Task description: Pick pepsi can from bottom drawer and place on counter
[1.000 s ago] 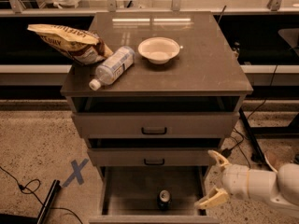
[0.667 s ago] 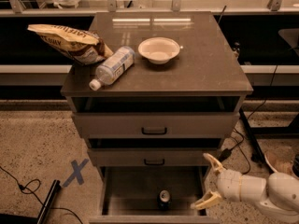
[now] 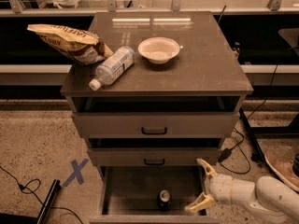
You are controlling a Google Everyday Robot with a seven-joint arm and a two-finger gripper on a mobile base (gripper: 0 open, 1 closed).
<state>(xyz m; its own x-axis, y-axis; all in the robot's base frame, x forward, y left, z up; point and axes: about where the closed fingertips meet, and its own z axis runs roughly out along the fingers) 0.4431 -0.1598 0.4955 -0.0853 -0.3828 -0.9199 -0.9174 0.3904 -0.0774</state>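
- Camera view, lower right of the frame: pale arm reaching in, with the gripper (image 3: 193,186) at the right edge of the open bottom drawer (image 3: 131,190), fingers spread wide and pinching nothing.
- Lower centre: pepsi can (image 3: 164,199) standing upright on the drawer floor, close to the front wall, near the gripper's lower finger but apart from it.
- Step in hand, by judgement: the approach to the grasp, with nothing lifted yet.
- To do it well: move left and lower until the spread fingers straddle the can at mid-height, then close only once centred, to avoid tipping it.
- Worth minding: the middle drawer front (image 3: 154,157) overhanging just above and the bottom drawer's own front wall. Draw the can out toward the lower edge of the frame before raising it.
- Upper centre: counter (image 3: 205,69) with bare room on its right half. Left half taken up by a chip bag (image 3: 70,43), a clear plastic bottle (image 3: 112,66) lying on its side and a pale bowl (image 3: 159,49).
- Writing: dark capital letters along the chip bag's top edge, too unclear to read with confidence. No logo legible on the can from above, nor on the bottle's label.
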